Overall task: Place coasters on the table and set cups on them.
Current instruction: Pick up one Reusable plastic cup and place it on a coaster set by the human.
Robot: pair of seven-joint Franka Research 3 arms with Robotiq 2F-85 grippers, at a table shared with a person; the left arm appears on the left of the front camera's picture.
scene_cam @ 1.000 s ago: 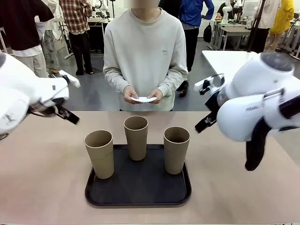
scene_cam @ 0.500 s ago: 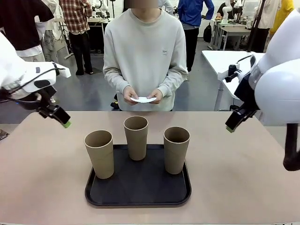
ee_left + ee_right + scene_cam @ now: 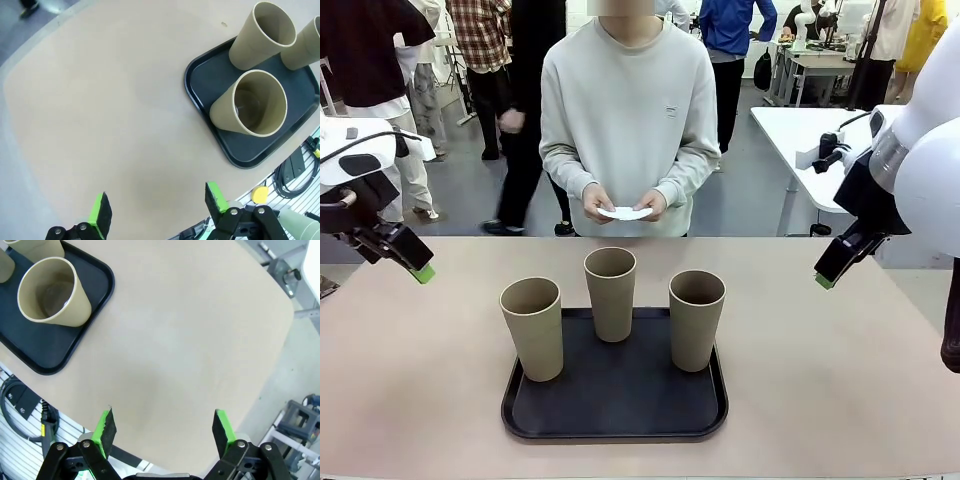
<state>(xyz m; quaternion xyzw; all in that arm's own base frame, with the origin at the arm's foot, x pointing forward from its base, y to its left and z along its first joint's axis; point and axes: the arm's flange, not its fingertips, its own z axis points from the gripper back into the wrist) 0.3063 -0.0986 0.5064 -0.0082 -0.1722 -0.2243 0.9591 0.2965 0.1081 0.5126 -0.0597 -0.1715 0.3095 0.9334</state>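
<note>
Three tan paper cups stand upright on a black tray point(image 3: 615, 420): the left cup point(image 3: 532, 328), the middle cup point(image 3: 610, 293) and the right cup point(image 3: 696, 319). Across the beige table point(image 3: 420, 380), a person holds white coasters point(image 3: 626, 212) in both hands at waist height. My left gripper point(image 3: 418, 270) hovers open above the table's left end, well left of the tray point(image 3: 200, 90). Over the table's right end my right gripper point(image 3: 826, 279) hangs open, with nothing between its fingers. The left wrist view has the nearest cup point(image 3: 252, 105) on the tray; the right wrist view has one whole cup point(image 3: 52, 292) and parts of the other two.
A white-topped table point(image 3: 810, 135) stands behind my right arm. Other people walk in the background. Bare tabletop lies on both sides of the tray point(image 3: 30, 350).
Both arms have swung outward and lifted away from the picture's foreground; the left gripper moved toward the table's left end, the right gripper moved right. Cups and the person's hands are unmoved.
</note>
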